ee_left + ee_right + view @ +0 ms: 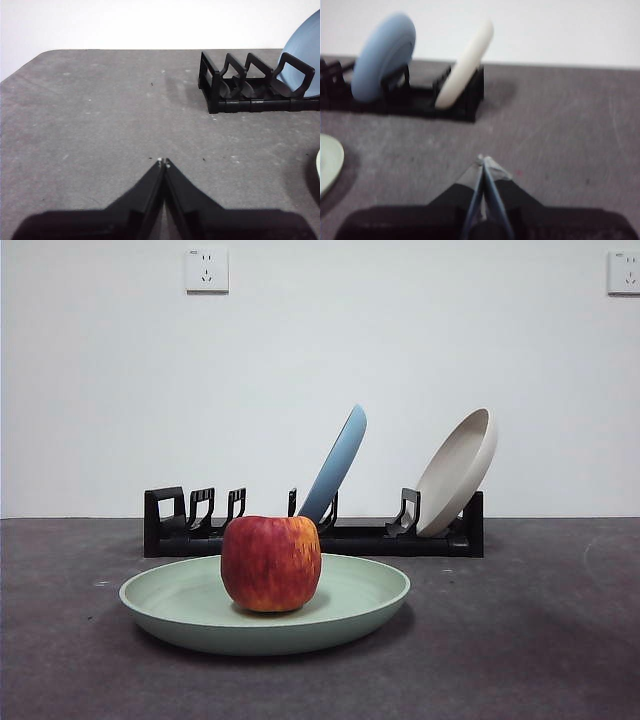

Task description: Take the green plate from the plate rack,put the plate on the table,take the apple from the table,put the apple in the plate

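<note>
The green plate [190,600] lies flat on the table [540,640] in front of the plate rack [400,538]. The red apple [271,562] stands upright in the middle of the plate. A sliver of the plate's rim shows in the right wrist view [329,162] and in the left wrist view [318,167]. My left gripper [163,161] is shut and empty over bare table, off the rack's empty end [220,85]. My right gripper [482,160] is shut and empty over bare table, off the rack's other end [465,102]. Neither gripper shows in the front view.
A blue plate [336,465] and a beige plate [458,472] lean in the rack's slots; both also show in the right wrist view, blue [385,55] and beige [467,62]. A white wall with two sockets [206,270] stands behind the table.
</note>
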Action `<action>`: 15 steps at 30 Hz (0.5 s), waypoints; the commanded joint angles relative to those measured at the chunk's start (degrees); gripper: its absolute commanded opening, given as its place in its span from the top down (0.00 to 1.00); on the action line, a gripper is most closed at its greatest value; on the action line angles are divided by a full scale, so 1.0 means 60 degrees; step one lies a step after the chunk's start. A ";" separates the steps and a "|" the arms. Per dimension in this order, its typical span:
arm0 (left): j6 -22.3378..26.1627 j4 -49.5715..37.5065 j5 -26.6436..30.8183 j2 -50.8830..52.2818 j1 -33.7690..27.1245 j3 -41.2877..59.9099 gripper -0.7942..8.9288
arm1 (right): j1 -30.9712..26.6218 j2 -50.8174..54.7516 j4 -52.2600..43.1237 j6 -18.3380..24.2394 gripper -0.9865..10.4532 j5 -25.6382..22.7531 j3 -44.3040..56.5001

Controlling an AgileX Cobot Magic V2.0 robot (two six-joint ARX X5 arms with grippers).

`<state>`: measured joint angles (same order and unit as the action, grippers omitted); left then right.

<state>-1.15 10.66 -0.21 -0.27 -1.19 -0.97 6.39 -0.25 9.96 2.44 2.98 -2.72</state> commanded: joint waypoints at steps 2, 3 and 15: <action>-0.0033 -0.0018 0.0011 0.0025 -0.0033 0.0127 0.92 | -0.0011 0.0033 -0.0033 -0.0291 0.91 -0.0004 0.0171; -0.0036 -0.0018 0.0011 0.0025 -0.0033 0.0127 0.92 | -0.0011 0.0033 -0.0011 -0.0291 0.91 -0.0007 0.0189; -0.0033 -0.0018 0.0011 0.0025 -0.0033 0.0127 0.92 | 0.0000 -0.0022 0.0208 -0.0900 0.91 -0.0033 0.0335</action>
<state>-1.15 10.66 -0.21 -0.27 -1.19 -0.97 6.39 -0.30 11.27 -1.76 2.94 -1.50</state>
